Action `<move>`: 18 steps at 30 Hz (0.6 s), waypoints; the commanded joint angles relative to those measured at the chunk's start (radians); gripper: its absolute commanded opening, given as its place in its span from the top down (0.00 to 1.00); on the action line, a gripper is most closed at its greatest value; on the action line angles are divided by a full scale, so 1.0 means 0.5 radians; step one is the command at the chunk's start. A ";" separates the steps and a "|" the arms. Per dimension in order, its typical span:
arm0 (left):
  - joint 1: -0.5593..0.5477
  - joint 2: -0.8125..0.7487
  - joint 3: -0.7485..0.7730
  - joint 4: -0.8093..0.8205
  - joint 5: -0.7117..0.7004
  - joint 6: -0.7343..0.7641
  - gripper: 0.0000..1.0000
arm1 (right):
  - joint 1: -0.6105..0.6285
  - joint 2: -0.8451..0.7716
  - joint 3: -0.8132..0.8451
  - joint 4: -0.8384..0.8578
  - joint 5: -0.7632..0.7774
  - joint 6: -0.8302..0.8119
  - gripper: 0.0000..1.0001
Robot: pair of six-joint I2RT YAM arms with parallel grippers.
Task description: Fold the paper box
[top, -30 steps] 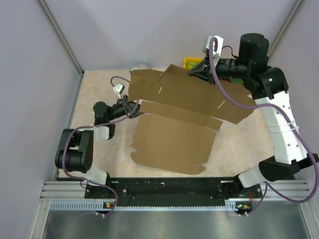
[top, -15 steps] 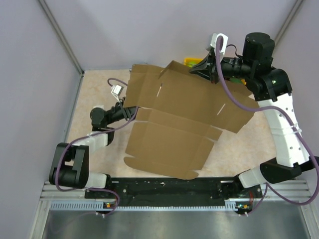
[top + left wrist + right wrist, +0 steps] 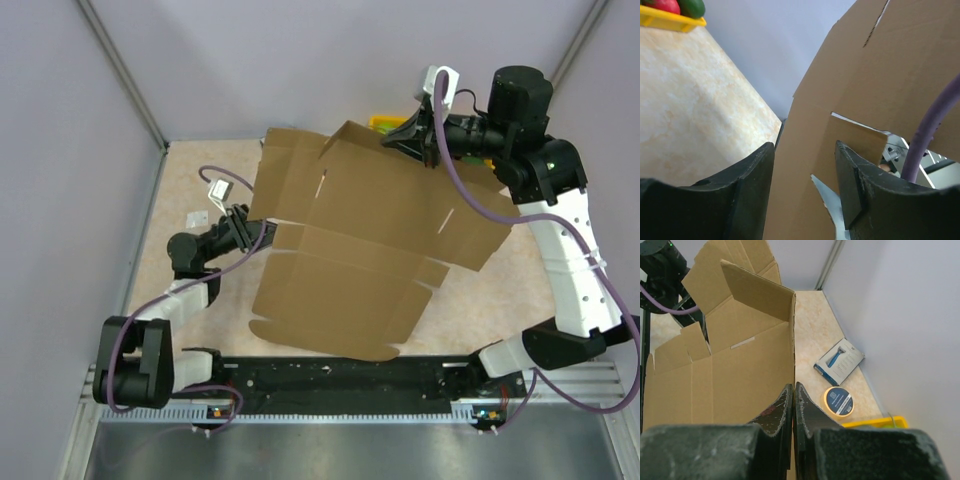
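White links, black joints on right arm (image 3: pixel 565 250) and left arm (image 3: pixel 190 290) (purple cables (image 3: pixel 470 205) too).

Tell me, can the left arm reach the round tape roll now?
Probably not. The paper box, held up by the right gripper, stands between the left gripper and the tape roll, which lies on the sheet's far side.

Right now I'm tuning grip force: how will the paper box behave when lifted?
Probably light: the right gripper holds the paper box up by one thin edge. Likely to hinge at its creases rather than stay flat, since it is bent along one there.
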 commanded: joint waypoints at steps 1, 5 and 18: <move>0.063 -0.050 0.058 0.543 0.006 -0.034 0.43 | -0.021 -0.058 0.003 0.115 0.030 -0.017 1.00; 0.060 0.020 0.119 0.672 0.012 -0.168 0.43 | -0.021 -0.040 0.016 0.128 0.030 0.001 1.00; -0.259 -0.160 0.153 -0.180 -0.153 0.588 0.38 | -0.021 -0.076 0.013 0.263 -0.074 0.158 1.00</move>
